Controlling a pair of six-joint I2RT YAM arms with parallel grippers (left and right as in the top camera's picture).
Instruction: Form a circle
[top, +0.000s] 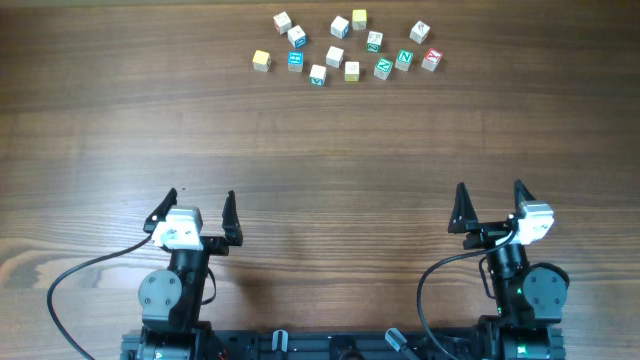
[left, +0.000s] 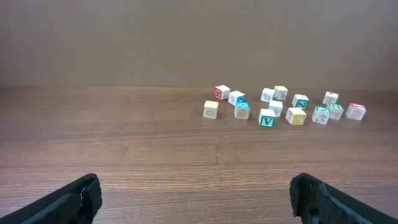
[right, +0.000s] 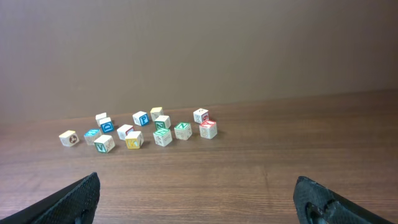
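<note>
A brown wooden table (top: 320, 150) fills the overhead view. Thin dark lines in the wood run from side to side. In both wrist views a plain brown wall (left: 186, 37) fills the upper part. The light is soft.
</note>
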